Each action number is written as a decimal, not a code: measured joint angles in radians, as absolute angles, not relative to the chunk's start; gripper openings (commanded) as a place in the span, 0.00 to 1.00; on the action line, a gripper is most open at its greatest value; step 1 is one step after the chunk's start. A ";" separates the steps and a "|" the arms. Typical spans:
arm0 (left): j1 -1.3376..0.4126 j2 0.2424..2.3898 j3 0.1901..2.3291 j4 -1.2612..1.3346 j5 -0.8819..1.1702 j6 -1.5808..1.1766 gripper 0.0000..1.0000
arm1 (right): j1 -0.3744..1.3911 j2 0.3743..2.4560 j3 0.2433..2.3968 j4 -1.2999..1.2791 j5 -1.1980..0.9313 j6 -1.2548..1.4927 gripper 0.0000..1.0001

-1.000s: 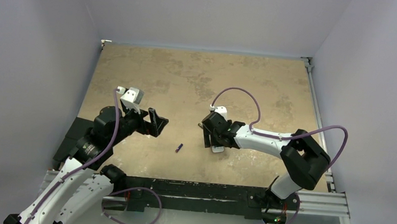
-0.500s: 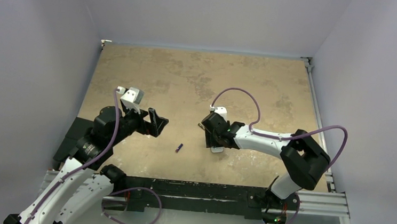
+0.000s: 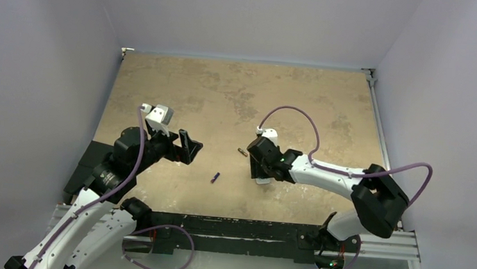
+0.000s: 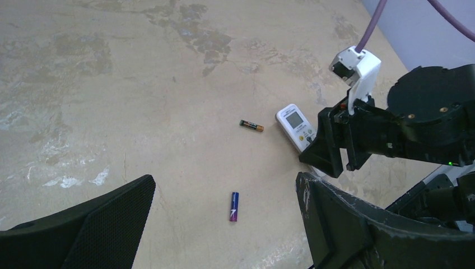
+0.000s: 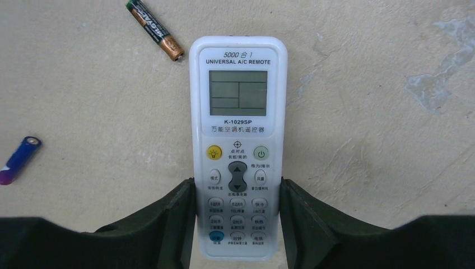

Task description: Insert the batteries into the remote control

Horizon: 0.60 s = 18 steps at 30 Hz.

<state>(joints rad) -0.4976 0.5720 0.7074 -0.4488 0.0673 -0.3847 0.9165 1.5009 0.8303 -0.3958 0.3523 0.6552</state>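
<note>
Right wrist shows your right gripper pinching the face-up remote control by its long sides, so lift level before flipping; left gripper gapes empty.

Shell of remote control: white plastic, smooth, faint gloss; its screen pale grey, matt.
At 11 o'clock of it, brown battery: glossy wrap, coppery metal end.
Sleeve of purple-blue battery: shiny.
Surface of table: matt, mottled tan, blotchy.
On left gripper, pads: black, finely dimpled.
</note>
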 measured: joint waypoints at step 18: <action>-0.498 0.617 0.707 -0.424 0.173 -0.470 0.99 | 0.923 1.153 0.695 -0.317 0.154 0.530 0.00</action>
<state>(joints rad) -0.4976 0.6167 0.7074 -0.4236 0.1734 -0.4702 0.9226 1.1534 0.6952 -0.3172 0.1535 0.5304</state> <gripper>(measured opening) 0.988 0.579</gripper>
